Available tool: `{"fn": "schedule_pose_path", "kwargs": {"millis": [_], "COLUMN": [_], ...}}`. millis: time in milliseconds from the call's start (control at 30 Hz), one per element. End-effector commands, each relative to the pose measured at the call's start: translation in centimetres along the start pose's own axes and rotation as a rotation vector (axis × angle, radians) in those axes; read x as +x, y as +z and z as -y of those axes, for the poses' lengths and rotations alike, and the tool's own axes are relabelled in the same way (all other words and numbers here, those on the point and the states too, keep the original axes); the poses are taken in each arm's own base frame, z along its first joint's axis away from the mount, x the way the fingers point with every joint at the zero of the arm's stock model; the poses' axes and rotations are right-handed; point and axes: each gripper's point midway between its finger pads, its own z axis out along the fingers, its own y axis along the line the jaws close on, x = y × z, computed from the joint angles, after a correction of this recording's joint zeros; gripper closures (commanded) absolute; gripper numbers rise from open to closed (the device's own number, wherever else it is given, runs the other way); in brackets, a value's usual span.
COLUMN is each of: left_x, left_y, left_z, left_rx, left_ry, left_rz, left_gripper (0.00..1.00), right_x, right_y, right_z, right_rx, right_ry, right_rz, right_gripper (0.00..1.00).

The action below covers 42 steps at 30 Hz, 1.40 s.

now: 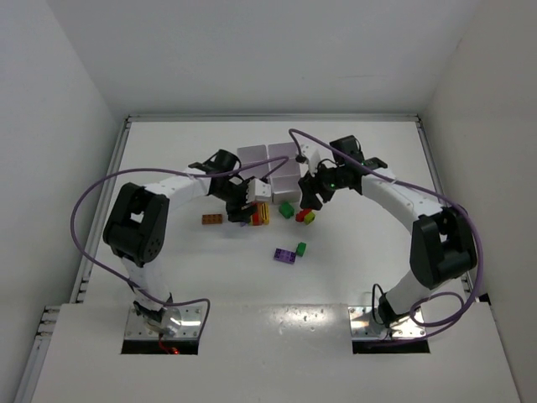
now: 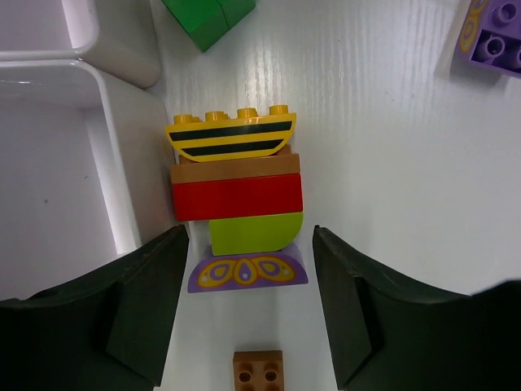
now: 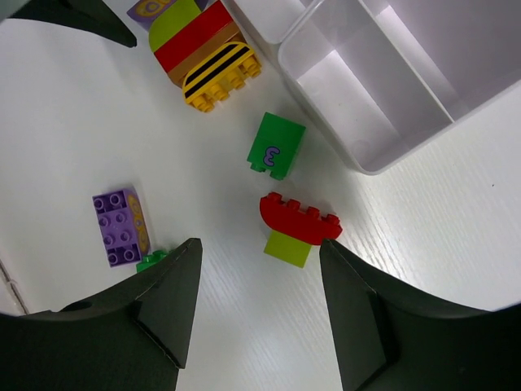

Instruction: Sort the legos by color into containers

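Fingers on your left gripper stood about half open in the left wrist view, 1 finger on each side of the lower end of a stack of 5 legos. From the top of the frame down, the stack ran: yellow striped brick, tan plate, red brick, lime brick, purple half-round piece. The half-round piece nearly filled the gap between the fingers, and you could not tell whether they pressed it. The stack lay flat on the table, just beside the wall of the white containers at the left of the frame. A small brown brick sat at the bottom edge.

Your right gripper was open and held nothing. A red arched brick joined to a small lime block lay between its fingertips, nearer the finger at the right of the frame, with bare table on the other side. Above it, a green brick marked 3 lay near the containers' corner. At the left of that frame, a purple studded brick lay with a small green brick just beside its lower corner.
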Motion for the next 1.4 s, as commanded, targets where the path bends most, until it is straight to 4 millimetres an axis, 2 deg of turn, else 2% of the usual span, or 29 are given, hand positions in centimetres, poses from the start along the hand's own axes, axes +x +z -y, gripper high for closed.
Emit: {"fn": "schedule_pose_path", "kwargs": {"millis": [0,233,467,533,600,633,700,767,900,1000,1033,1067,1133,1167,1200,1233,1267,1300,1367], "left_x": [-1.4,-0.2,-0.9,-0.6,-0.3,-0.1,-0.1,-0.1,1.0,0.9,1.0,1.0,1.0,0.4,0.1,0.3,-0.6,-0.4,-1.8], "left_y": [-0.2,0.4,1.3,1.7,2.1,2.5,2.3,2.3,2.4,2.1,2.1,1.9,1.9,1.5,1.3,1.3,0.7,0.9,-0.1], "left_z": [-1.9,-1.7,-2.2,-2.1,-1.6,-1.2,-1.4,-1.4,0.8,1.9,2.8,3.0,3.3,3.4,3.6,3.9,3.9,4.1,3.6], "left_rx": [-0.042,-0.021,-0.026,-0.025,-0.009,0.006,0.000,0.000,0.040,0.046,0.056,0.055,0.025,0.013,0.009,-0.002,-0.021,-0.024,-0.077], "left_ry": [0.106,0.092,0.048,0.041,0.039,0.036,0.036,0.036,0.018,0.011,-0.003,-0.015,-0.059,-0.058,-0.064,-0.069,-0.084,-0.103,-0.132], "left_rz": [0.009,-0.026,-0.047,-0.068,-0.084,-0.101,-0.110,-0.110,-0.132,-0.132,-0.136,-0.136,-0.118,-0.094,-0.077,-0.069,-0.040,-0.038,0.010], "left_gripper": [0.31,0.24,0.24,0.24,0.28,0.33,0.37,0.37,0.40,0.49,0.49,0.56,0.63,0.66,0.73,0.76,0.81,0.81,0.85], "right_x": [-2.0,-2.1,-1.8,-1.8,-1.4,-1.3,-1.3,-0.9,-1.3,-2.1,-3.0,-2.8,-3.7,-3.9,-4.5,-4.4,-4.4,-4.6,-5.5], "right_y": [-0.6,-0.8,-0.8,-0.8,-0.7,-0.7,-0.7,-0.6,-0.7,-1.0,-1.1,-1.1,-1.3,-1.5,-1.7,-1.6,-1.7,-1.9,-2.3], "right_z": [0.4,0.8,1.0,1.1,1.0,1.2,1.2,1.0,0.7,0.3,-0.2,-0.1,-0.2,-0.2,-0.1,-0.3,-0.3,0.0,-0.4], "right_rx": [-0.003,0.007,0.020,0.020,0.017,0.025,0.025,0.021,0.004,-0.023,-0.047,-0.056,-0.081,-0.086,-0.098,-0.109,-0.114,-0.117,-0.158], "right_ry": [-0.023,-0.022,-0.037,-0.046,-0.041,-0.050,-0.050,-0.045,-0.036,0.028,0.066,0.109,0.163,0.227,0.247,0.275,0.339,0.366,0.420], "right_rz": [0.054,0.062,0.045,0.045,0.038,0.034,0.034,0.027,0.038,0.067,0.096,0.097,0.138,0.152,0.179,0.182,0.188,0.202,0.234], "right_gripper": [0.40,0.40,0.40,0.40,0.40,0.40,0.40,0.40,0.40,0.35,0.32,0.30,0.25,0.23,0.22,0.20,0.19,0.17,0.14]}}
